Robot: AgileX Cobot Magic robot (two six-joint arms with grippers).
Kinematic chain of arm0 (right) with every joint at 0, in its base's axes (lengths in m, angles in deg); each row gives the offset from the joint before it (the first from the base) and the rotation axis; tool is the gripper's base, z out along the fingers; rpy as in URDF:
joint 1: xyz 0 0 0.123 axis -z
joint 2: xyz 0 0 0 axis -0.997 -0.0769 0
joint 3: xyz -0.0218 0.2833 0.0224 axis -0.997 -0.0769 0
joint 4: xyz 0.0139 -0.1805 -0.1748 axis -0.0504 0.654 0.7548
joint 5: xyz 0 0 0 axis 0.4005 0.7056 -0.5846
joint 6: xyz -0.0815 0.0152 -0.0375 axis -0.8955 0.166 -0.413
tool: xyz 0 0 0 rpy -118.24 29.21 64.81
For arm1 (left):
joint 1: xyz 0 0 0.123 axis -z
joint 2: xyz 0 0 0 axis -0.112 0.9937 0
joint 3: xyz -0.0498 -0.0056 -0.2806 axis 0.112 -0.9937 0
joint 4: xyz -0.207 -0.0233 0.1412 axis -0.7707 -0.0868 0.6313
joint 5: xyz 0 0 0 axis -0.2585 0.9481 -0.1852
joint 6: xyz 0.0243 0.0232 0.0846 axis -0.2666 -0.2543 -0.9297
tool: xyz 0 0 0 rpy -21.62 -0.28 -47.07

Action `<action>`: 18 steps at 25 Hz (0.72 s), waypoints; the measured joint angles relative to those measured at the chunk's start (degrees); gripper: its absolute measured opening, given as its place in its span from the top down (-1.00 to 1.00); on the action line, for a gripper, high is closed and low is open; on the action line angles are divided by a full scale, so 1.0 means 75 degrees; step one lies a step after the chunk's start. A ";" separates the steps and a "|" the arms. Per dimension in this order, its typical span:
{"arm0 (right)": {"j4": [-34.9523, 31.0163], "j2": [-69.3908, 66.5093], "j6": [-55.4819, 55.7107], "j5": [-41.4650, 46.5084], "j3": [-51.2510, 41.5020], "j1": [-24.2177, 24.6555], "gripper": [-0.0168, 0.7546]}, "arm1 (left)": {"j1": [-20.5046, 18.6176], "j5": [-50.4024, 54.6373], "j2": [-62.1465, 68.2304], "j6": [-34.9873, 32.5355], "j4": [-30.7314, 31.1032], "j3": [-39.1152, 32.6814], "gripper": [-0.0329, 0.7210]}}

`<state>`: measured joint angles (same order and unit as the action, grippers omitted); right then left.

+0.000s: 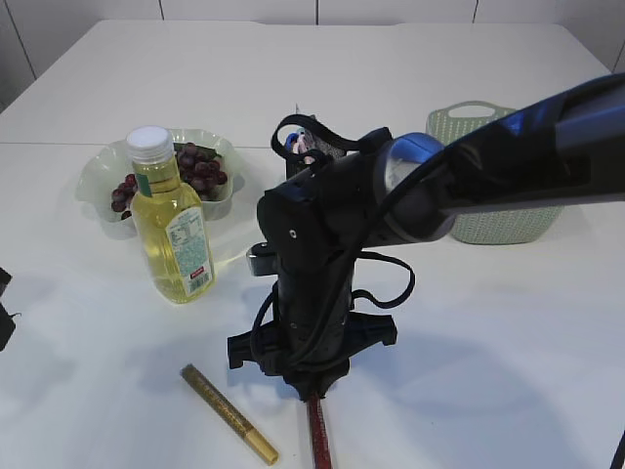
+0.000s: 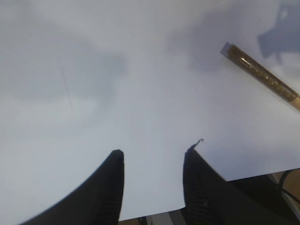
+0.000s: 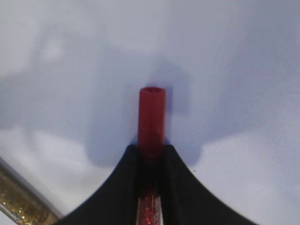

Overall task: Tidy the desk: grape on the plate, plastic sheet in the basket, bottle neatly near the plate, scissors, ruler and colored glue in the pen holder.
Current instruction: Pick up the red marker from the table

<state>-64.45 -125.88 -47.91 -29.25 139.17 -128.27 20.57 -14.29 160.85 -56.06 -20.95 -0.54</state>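
Observation:
My right gripper [image 1: 312, 393] [image 3: 151, 149] is shut on a red glitter glue tube [image 3: 151, 123], which pokes out below it near the table's front edge [image 1: 317, 440]. A gold glitter glue tube [image 1: 228, 414] lies on the table to its left; it also shows in the left wrist view [image 2: 260, 75] and in a corner of the right wrist view [image 3: 18, 201]. My left gripper [image 2: 152, 154] is open and empty over bare table at the far left. Grapes [image 1: 200, 171] lie on the clear plate [image 1: 98, 176]. The yellow bottle [image 1: 171, 220] stands upright in front of the plate. The pen holder [image 1: 311, 142], with blue and white things in it, is mostly hidden behind my right arm.
A pale green basket [image 1: 488, 127] stands at the back right, partly behind my right arm. The white table's front edge shows in the left wrist view [image 2: 154, 208].

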 joint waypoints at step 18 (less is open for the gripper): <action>-0.3317 0.1901 -0.4442 -0.0104 0.0115 0.2486 0.69 | 0.0000 0.0000 0.0000 0.0000 0.0000 0.0000 0.10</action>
<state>-89.33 -111.62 -81.23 -30.03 140.04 -109.62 20.57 -14.29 160.85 -56.06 -20.95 -0.54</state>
